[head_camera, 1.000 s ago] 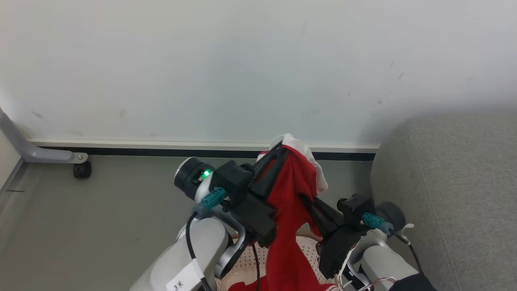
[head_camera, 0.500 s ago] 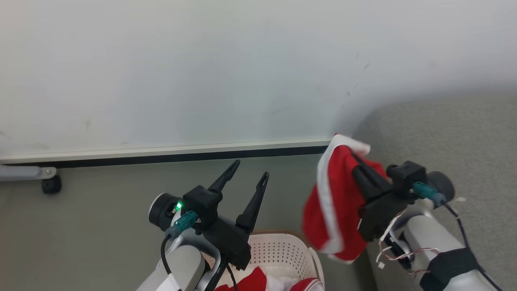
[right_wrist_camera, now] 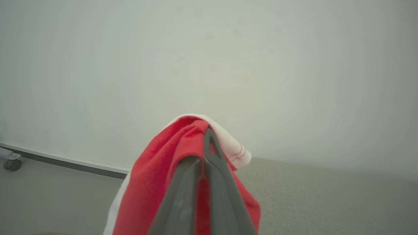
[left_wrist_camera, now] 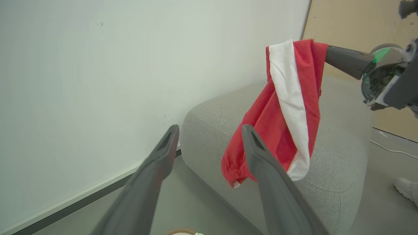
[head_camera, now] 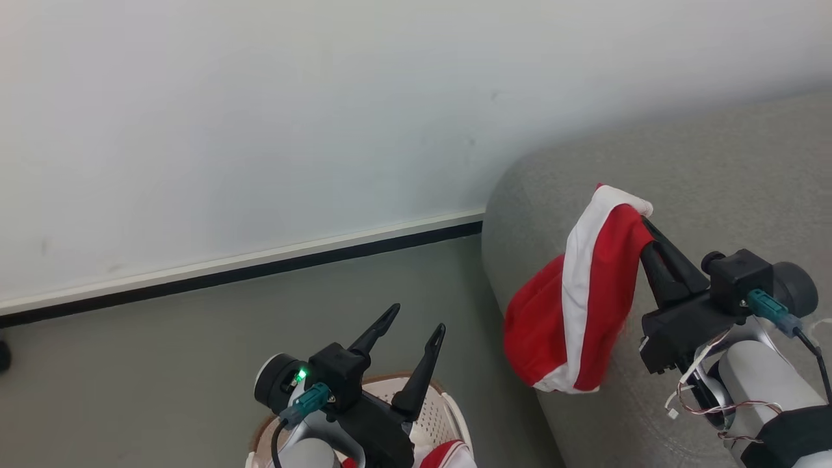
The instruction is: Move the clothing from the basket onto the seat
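Observation:
My right gripper [head_camera: 645,222] is shut on a red garment [head_camera: 572,312] with a white stripe. The garment hangs in the air over the left end of the grey seat [head_camera: 715,169]. In the right wrist view the shut fingers [right_wrist_camera: 206,138] pinch the garment's [right_wrist_camera: 153,179] top fold. My left gripper [head_camera: 418,317] stands open and holds nothing, above the cream basket [head_camera: 448,416]. A second red and white garment [head_camera: 448,454] lies in the basket. The left wrist view shows the open fingers [left_wrist_camera: 163,153], with the hanging garment [left_wrist_camera: 284,107] in front of the seat [left_wrist_camera: 336,147].
A pale wall [head_camera: 260,130] with a dark skirting strip [head_camera: 260,273] runs behind the grey floor [head_camera: 162,364]. A wooden panel [left_wrist_camera: 359,19] stands behind the seat. A white shoe [left_wrist_camera: 406,189] is on the floor at the right. A caster wheel [right_wrist_camera: 11,164] sits by the wall.
The left gripper let go of the red garment and opened. The right gripper carried the garment rightward over the seat. The head camera turned right.

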{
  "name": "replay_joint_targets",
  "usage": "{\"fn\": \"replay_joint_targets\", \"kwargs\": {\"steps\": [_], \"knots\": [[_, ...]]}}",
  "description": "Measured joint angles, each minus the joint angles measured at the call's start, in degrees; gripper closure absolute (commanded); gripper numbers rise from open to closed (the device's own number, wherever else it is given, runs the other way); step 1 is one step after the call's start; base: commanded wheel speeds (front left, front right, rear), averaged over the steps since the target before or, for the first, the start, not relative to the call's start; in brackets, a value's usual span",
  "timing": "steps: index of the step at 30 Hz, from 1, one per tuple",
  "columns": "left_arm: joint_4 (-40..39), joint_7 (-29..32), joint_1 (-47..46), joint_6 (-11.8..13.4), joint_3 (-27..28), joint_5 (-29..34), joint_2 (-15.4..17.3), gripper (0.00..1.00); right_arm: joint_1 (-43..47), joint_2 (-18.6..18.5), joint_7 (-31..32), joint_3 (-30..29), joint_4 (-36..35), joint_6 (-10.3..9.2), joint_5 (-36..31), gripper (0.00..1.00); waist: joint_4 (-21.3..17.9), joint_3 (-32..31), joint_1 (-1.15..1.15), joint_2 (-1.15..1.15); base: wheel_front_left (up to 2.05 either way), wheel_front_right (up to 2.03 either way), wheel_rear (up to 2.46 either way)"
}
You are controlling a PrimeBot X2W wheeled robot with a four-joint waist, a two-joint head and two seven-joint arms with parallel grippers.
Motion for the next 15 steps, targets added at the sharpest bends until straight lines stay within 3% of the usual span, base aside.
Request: {"fn": "replay_joint_targets", "kwargs": {"steps": [15], "knots": [[-3.48,-0.12,1.04,0.57,-1.68,1.3,-0.83,0.0,2.64,-3.5,0.09,-2.03,-9.94,-0.56,0.07,1.0,-9.96,2.67,-0.01,0.0,0.0,0.0,0.0]]}}
